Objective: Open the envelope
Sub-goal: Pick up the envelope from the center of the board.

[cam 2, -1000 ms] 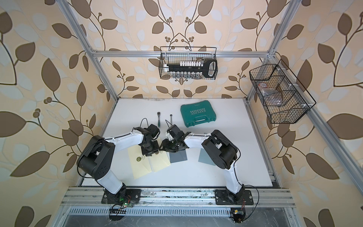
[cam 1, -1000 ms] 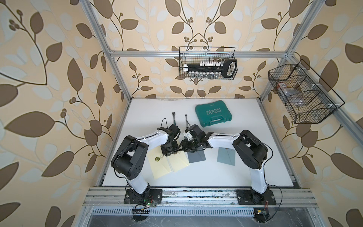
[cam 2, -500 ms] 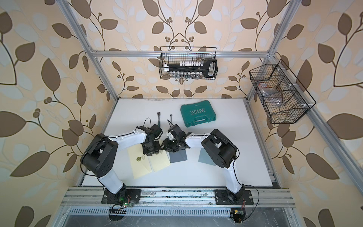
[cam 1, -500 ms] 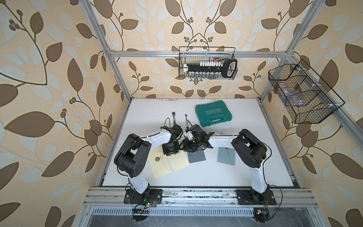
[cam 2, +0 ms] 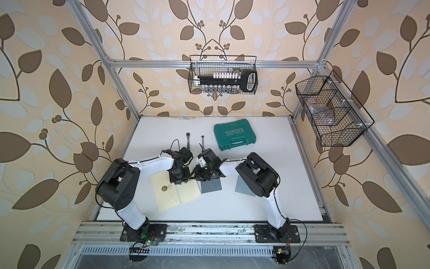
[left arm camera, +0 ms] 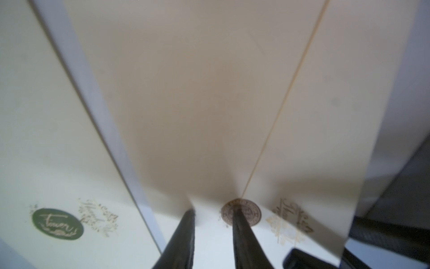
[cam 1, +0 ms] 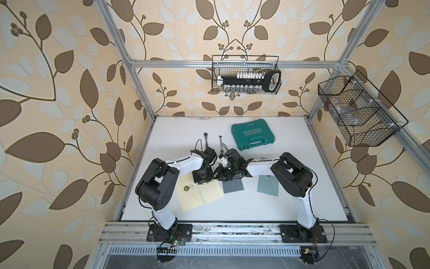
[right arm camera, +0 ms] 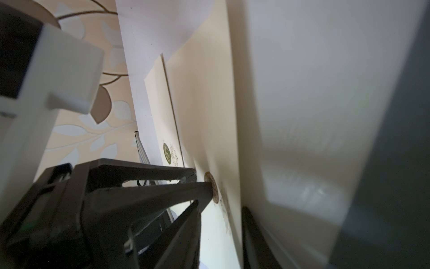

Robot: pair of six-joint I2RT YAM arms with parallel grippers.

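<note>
Cream envelope, lower centre in both top views: I judge it light, limp and easily creased, best taken at the flap edge by its round seal, where my left gripper presses, fingers narrowly apart, holding nothing; my right gripper straddles the paper, grip unclear; a second cream envelope and a grey envelope crowd either side.

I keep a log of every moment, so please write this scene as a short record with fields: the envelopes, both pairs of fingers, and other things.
target: cream envelope with brown seal, on the table
left fingers: apart, one tip on the brown seal
right fingers: astride the same envelope's edge; grip unclear
other envelopes: second cream envelope with a green seal; two grey envelopes
far side: green case, shut
</note>
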